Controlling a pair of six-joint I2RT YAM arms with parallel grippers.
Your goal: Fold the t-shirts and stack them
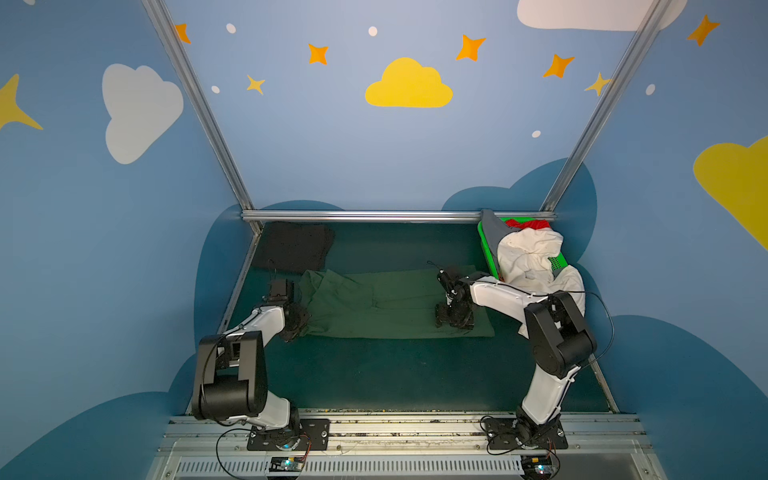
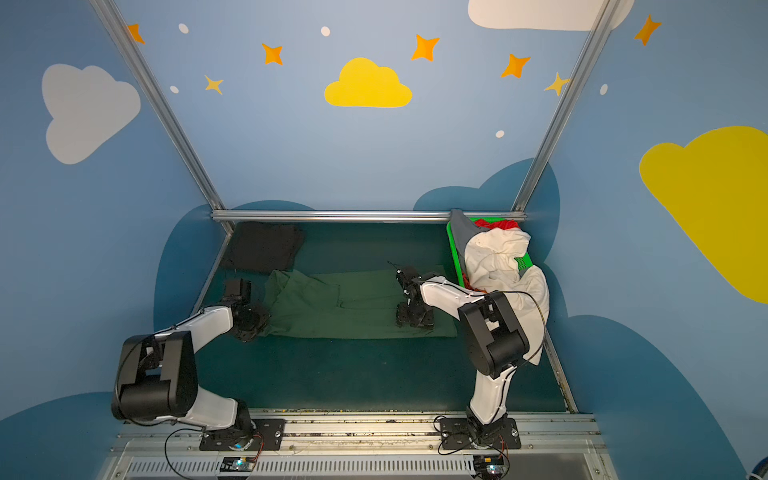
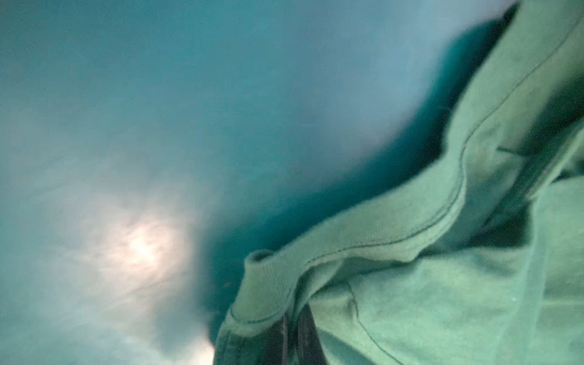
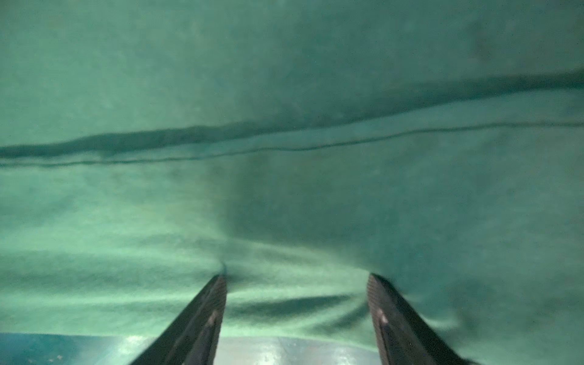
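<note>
On the dark teal table [image 1: 395, 374], past its near strip, the dark green t-shirt [image 1: 386, 303] lies spread out in a long band running left to right, creased along its middle, as both top views show. The left gripper [image 1: 297, 322] sits at the shirt's left end. In the left wrist view its dark fingers [image 3: 300, 341] stand nearly together, with the ribbed, stitched edge of the cloth bunched over them and pinched between them. The right gripper [image 4: 297, 278] is on the shirt's right part, near its front edge. Its jaws stand wide apart and both tips press down into the green cloth, holding nothing.

Farther back, in the far left corner, the black t-shirt [image 1: 295, 247] lies folded flat, just beyond the green shirt's left end. In the far right corner stands the green mesh basket [image 1: 486, 249]. The cream-white t-shirt [image 1: 528, 253] is heaped over it and spills down its right side behind the right arm. The grey t-shirt [image 1: 492, 232] hangs over its far left rim, and the red t-shirt [image 1: 528, 224] shows at the back.
</note>
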